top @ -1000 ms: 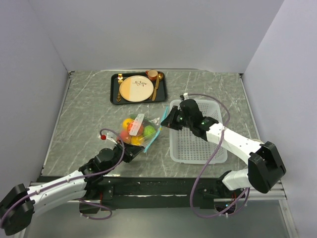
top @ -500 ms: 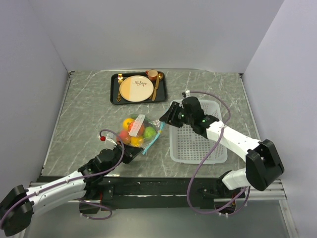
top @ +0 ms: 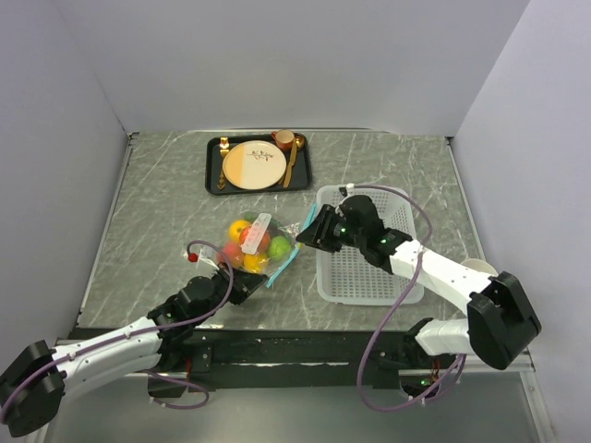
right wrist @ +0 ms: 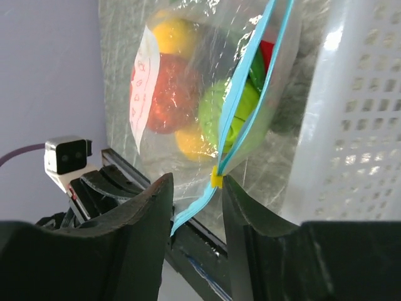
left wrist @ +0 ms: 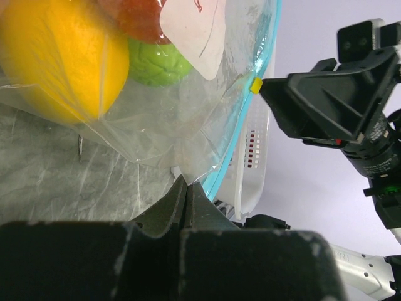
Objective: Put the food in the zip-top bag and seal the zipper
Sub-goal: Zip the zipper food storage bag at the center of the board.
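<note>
Quick rundown of where things are. The zip-top bag [top: 259, 243] is lying on the grey marbled table [top: 157, 212], roughly in the middle, just left of the white mesh basket [top: 369, 268]. It's clear, crinkly, floppy plastic, and the food is inside it, bunched together. I can see a smooth round yellow lemon [left wrist: 62, 56], a bumpy green lime [left wrist: 156, 63] and a glossy red piece [right wrist: 166, 94]. There's a white paper label [left wrist: 194, 25] on the bag face.

The left claw [left wrist: 186, 188] has its black fingers closed together, pinching the near corner of the bag right beside the zipper [right wrist: 254, 75]. That's the thin light blue strip running along the basket-side edge.

The right claw [right wrist: 197, 188] is partway along that strip. Its two curved matte-black fingers are only a little apart and straddle the strip. A tiny yellow slider [right wrist: 216, 179] sits between the tips. I can't tell whether the pads actually press on it. The strip runs pretty much straight between the two claws.

At the back of the table there's a flat black tray [top: 214, 161] holding a round cream-and-tan plate [top: 254, 164], well apart from the bag.
</note>
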